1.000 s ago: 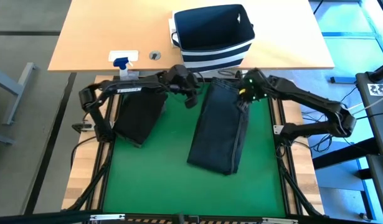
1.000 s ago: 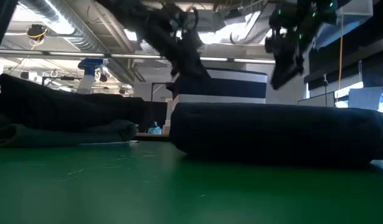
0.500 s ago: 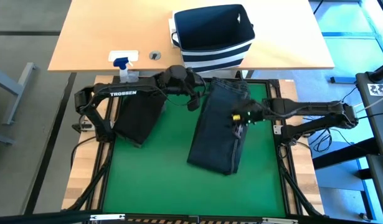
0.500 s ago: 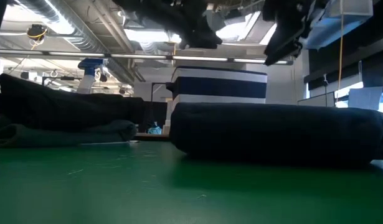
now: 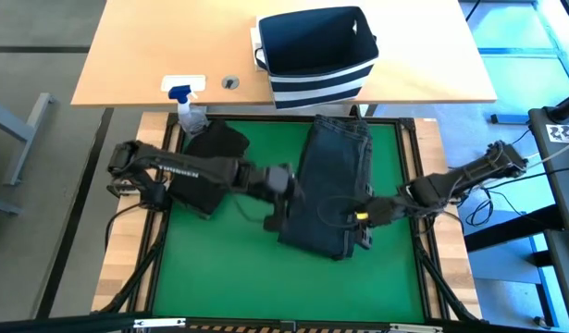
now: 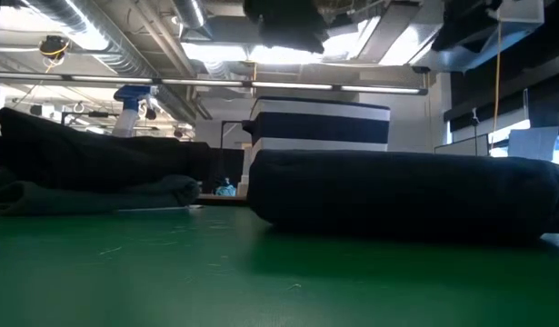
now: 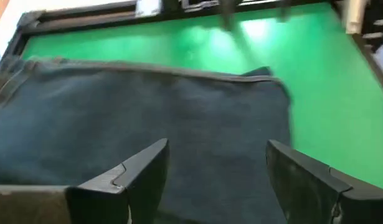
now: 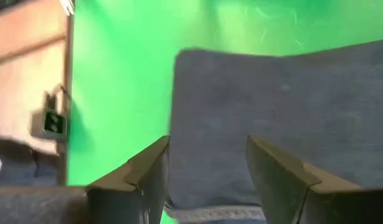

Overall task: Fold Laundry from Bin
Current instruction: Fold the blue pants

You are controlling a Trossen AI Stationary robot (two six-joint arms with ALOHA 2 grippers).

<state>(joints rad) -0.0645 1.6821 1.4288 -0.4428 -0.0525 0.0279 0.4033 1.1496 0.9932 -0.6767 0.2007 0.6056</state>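
Green matting covers the table (image 5: 238, 268), and the long folded dark denim garment (image 5: 332, 185) lies on it, just in front of the navy white-striped fabric bin (image 5: 316, 54). Left of that garment lies a black folded cloth (image 5: 205, 171). The left hand (image 5: 282, 199) hovers with fingers wide at its left edge, empty; the right hand (image 5: 361, 220), fingers apart and empty, hangs over its near right corner.

Right end effector (image 8: 207, 180), fingers apart, over folded dark cloth (image 8: 284, 118), perhaps denim, on green mat (image 8: 122, 81).
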